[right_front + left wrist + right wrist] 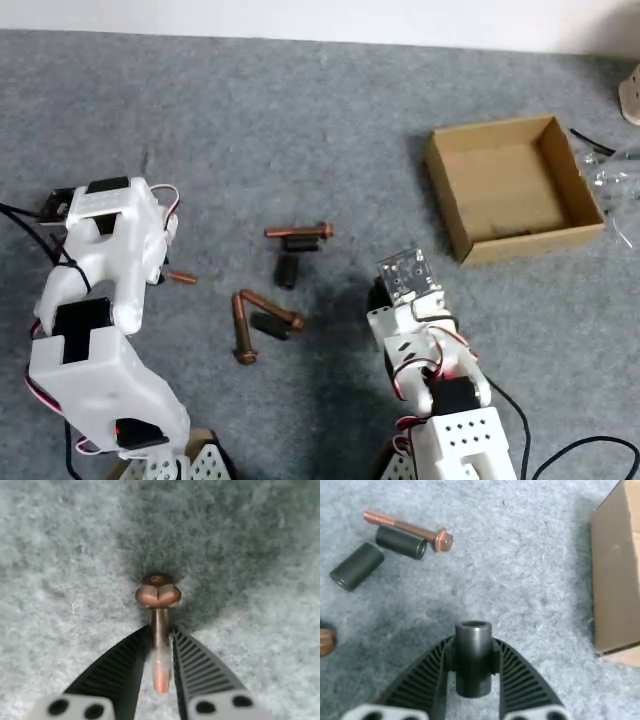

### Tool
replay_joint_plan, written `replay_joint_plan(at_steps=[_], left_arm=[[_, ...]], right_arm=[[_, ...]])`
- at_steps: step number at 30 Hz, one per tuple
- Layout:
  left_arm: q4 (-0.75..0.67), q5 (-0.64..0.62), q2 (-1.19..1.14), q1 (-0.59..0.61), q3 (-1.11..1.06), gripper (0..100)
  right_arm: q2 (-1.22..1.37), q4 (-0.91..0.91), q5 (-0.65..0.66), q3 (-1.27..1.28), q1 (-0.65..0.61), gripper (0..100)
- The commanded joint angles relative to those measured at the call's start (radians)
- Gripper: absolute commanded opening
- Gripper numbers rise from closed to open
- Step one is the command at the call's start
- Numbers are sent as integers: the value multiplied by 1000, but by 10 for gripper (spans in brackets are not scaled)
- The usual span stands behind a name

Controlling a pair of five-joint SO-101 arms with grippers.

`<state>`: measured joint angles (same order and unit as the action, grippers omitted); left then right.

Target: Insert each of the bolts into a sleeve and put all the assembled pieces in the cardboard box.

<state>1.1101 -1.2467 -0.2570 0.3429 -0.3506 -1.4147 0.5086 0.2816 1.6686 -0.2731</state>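
both clamped: left gripper (161, 631) on coppery hex bolt (159, 596), right gripper (473, 641) on smooth sleeve (473, 660).

There are four copper bolts: the far bolt (298, 232), the upright bolt (240, 325), the slanted bolt (272, 308) and the gripped bolt (159, 617). There are four black sleeves: the far sleeve (287, 270), the middle sleeve, the near sleeve (268, 325) and the gripped sleeve (473, 652). There is one cardboard box (520, 243).

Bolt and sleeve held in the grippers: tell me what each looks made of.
The bolt: metal, apparently copper-plated steel, judging by its glossy reddish-brown sheen. The sleeve: dark, smooth, semi-matte cylinder with soft reflections; blackened metal or hard plastic, cannot tell which.
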Motion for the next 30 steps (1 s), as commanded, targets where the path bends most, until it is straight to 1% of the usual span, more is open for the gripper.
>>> replay_joint_plan(at_steps=[1,5,9,11,14,19,22,25,27,30], left_arm=[[3,94,91,10,53,4],[37,272,265,4,64,4],[87,442,504,-5,54,4],[109,503,630,-5,54,4],[137,543,799,-5,53,4],[189,546,1024,-5,-1,4],[189,566,1155,-5,-96,4],[186,672,1303,-13,-209,4],[181,715,1408,-27,-297,4],[180,727,1555,-53,-423,4]], right_arm=[[-13,-39,14,12,8,5],[-13,-39,14,12,8,5],[-13,-39,14,12,7,5],[-13,-39,14,12,7,5],[-13,-39,14,12,7,5],[-15,-39,14,12,7,5],[-15,-39,14,12,7,5],[-15,-39,14,12,7,5],[-15,-39,14,12,7,5],[-15,-39,14,12,7,5]])
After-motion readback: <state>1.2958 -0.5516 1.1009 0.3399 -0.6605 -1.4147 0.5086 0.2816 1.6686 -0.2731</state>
